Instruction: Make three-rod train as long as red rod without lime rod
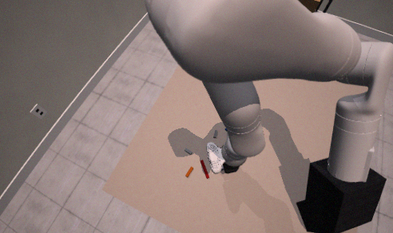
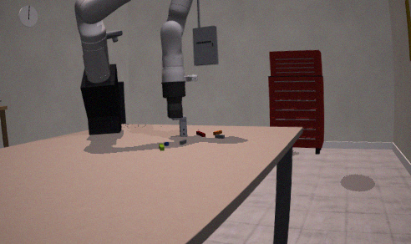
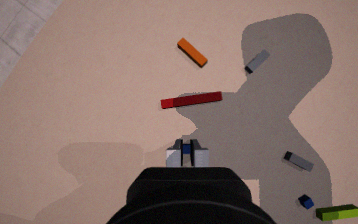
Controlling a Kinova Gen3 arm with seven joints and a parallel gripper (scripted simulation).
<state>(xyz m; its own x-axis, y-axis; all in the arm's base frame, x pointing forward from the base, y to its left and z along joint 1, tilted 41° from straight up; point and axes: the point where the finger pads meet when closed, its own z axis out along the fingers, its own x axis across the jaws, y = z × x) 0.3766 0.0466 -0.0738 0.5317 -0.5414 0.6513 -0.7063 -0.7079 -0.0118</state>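
In the wrist view my gripper [image 3: 186, 148] is shut on a small blue rod [image 3: 186, 148], low at the table top. The red rod [image 3: 191, 99] lies flat just beyond the fingers. An orange rod [image 3: 192, 51] lies farther out, with a grey rod [image 3: 257, 61] to its right. A second grey rod [image 3: 298, 161], a second blue rod [image 3: 306, 201] and a lime rod [image 3: 338, 212] lie at the lower right. In the top view the gripper [image 1: 217, 163] stands right beside the red rod [image 1: 204, 168], with the orange rod [image 1: 189, 171] to the left.
The arm's black base [image 2: 103, 100] stands at the table's back. In the exterior view the table's right edge [image 2: 256, 175] drops to the floor. A red tool cabinet [image 2: 296, 98] stands behind the table.
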